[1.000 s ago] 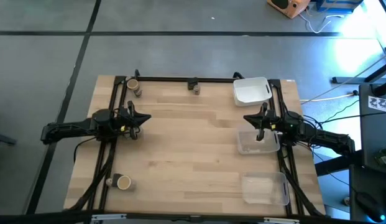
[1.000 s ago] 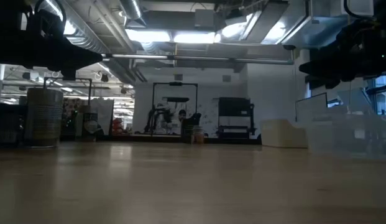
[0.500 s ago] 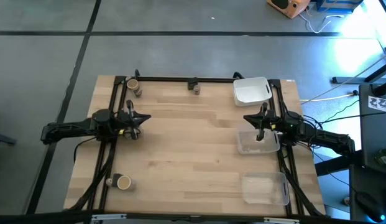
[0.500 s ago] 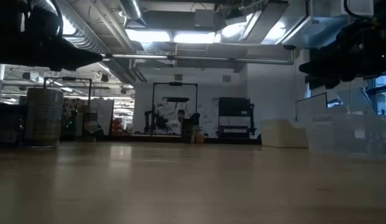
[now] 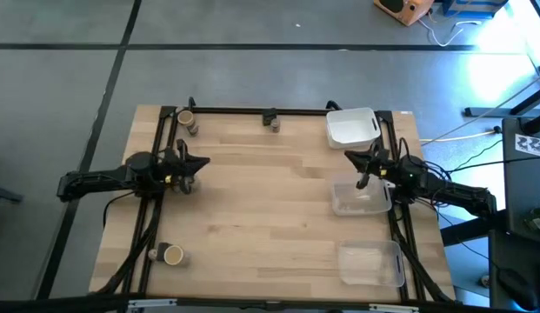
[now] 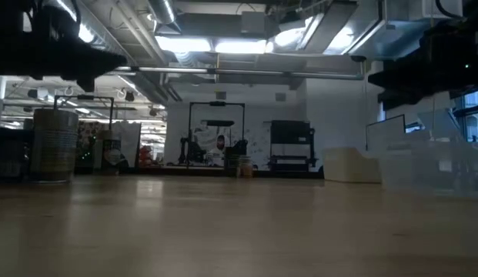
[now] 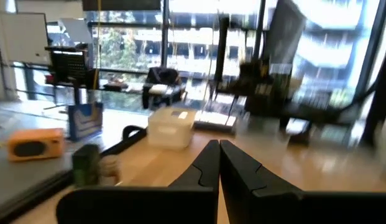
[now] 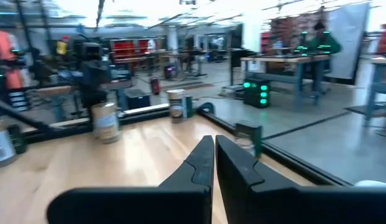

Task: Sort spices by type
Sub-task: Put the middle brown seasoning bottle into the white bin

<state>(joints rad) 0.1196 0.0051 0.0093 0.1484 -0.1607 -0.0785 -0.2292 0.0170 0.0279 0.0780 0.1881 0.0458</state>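
Over the left side of the table, my left gripper (image 5: 196,163) had its fingers (image 7: 208,163) pressed tight together — nothing between them. My right gripper (image 5: 363,181) hung above a clear tray (image 5: 361,200), its fingers (image 8: 204,157) also closed and holding nothing. A tan-topped jar (image 5: 186,117) and a small grey jar (image 5: 193,129) stood at the far left corner, well apart from my left gripper. Another tan-topped jar (image 5: 172,255) sat at the near left corner — a dark one (image 5: 272,121) by the far rail.
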